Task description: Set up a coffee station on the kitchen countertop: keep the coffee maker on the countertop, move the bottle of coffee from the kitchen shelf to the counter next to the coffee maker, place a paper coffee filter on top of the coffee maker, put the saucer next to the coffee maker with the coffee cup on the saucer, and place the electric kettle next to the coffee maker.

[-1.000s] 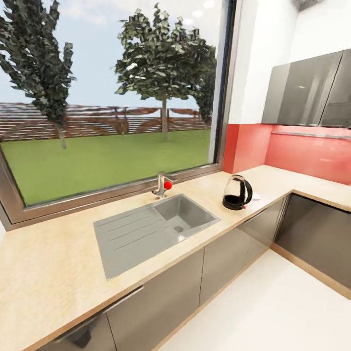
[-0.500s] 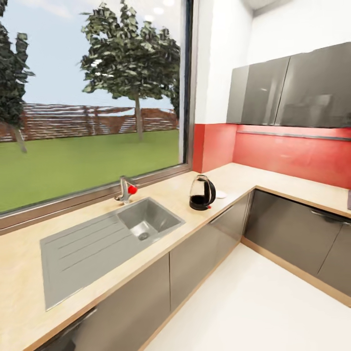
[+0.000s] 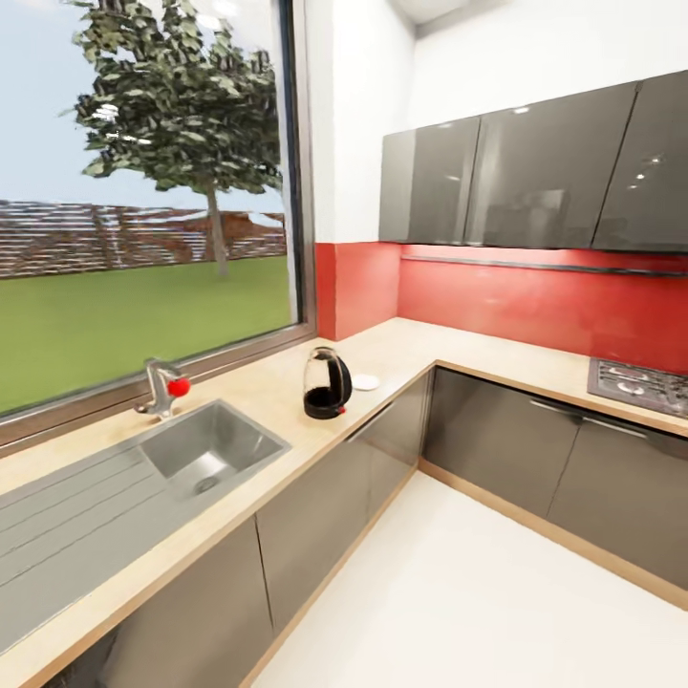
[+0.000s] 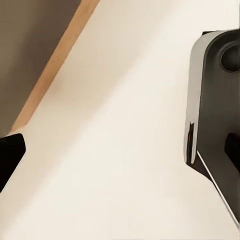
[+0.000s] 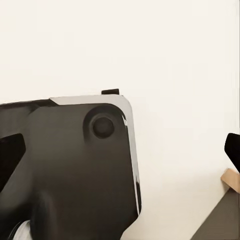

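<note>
Drive closer to the electric kettle (image 3: 327,383) on the kitchen countertop (image 3: 277,394); I cannot tell the fingers' opening

Large window (image 3: 143,201) at left, showing 1 tree (image 3: 182,105), a lawn and a fence. Steel tap (image 3: 161,384) with a red knob beneath the window; glossy grey wall cabinets (image 3: 516,177) above a red backsplash (image 3: 535,306). Gas hob (image 3: 642,384) at far right, pale floor (image 3: 478,592) below.

Pale floor (image 4: 115,150); wooden plinth strip (image 4: 55,65)
</note>
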Tool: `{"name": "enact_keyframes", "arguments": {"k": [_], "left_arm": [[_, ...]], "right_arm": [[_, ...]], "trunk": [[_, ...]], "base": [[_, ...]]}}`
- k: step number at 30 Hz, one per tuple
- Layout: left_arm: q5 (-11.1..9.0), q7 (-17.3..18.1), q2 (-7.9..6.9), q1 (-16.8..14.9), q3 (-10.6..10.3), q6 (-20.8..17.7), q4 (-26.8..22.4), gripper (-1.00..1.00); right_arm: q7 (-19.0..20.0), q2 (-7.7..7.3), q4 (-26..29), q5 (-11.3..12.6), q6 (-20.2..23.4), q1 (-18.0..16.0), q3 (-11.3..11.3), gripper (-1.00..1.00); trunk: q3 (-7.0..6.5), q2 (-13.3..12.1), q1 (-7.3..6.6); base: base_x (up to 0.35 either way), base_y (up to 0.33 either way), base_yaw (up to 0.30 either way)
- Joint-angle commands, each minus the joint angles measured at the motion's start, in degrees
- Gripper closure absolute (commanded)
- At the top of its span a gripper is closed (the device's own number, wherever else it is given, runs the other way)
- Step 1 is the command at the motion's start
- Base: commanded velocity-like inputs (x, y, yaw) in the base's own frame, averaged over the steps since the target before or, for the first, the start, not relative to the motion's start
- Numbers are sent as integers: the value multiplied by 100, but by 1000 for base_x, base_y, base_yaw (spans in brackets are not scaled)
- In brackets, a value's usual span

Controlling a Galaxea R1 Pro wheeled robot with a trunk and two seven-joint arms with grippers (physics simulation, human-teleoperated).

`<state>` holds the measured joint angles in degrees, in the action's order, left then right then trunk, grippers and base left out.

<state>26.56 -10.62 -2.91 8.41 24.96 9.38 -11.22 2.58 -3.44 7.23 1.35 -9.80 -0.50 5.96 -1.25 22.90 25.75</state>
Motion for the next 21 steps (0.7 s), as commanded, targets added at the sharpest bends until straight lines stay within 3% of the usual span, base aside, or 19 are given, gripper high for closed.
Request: {"name": "enact_keyframes", "arguments": {"k": [1,16,21], "left_arm": [[60,-9,4,2,42,20,-3,-100],[44,-18,58,2,43,28,-13,-100],[43,-19,69,2,44,27,-22,-100]], "right_arm": [[26,1,-9,14,-22,-3,37,-100],[18,7,-11,6,-22,-3,37,-100],[11,35,-11,6,-22,-3,30,-100]], "trunk": [[1,2,4],[1,2,4],[1,2,4]], "base": [[263,-188,-300],[273,-204,-299],[274,-210,-98]]}}
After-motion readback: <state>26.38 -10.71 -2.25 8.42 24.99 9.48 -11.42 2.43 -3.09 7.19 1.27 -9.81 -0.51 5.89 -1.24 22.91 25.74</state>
